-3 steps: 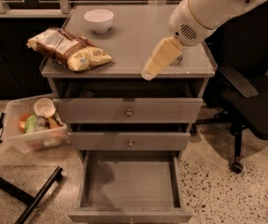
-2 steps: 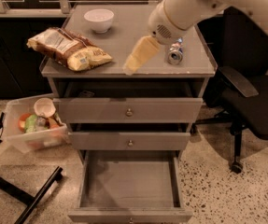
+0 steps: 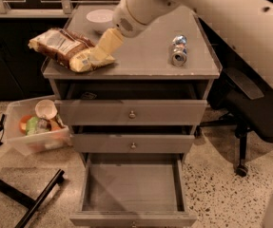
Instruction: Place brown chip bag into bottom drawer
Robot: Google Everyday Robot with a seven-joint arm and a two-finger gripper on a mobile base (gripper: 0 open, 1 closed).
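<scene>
- The tool [image 3: 101, 48] — a pale yellow wedge at the end of the big cream arm — hangs low over the left half of the desk [image 3: 145, 58], slanting down and to the left; whether it is open or closed I cannot tell, and nothing is seen lifted in it.
- Its tip meets the near, yellowish end of the brown chip bag [image 3: 63, 49]; whether it is touching or just above cannot be told.
- The bag lies flat on the desk's left front corner, crinkled, its whitish label panel facing up.
- Behind the tool, a white bowl [image 3: 99, 18] stands at the back of the desk.
- Well to the right, near the desk's right edge, lies a crushed silver can [image 3: 179, 51].
- Below, the two upper drawers [image 3: 132, 113] show their grey fronts and small knobs.
- The bottom drawer [image 3: 131, 186] is pulled out — its flat grey inside is bare.
- On the floor at the left sits a clear plastic bin [image 3: 36, 139] holding a cup and coloured items.
- An office chair [image 3: 250, 106] stands at the right.
</scene>
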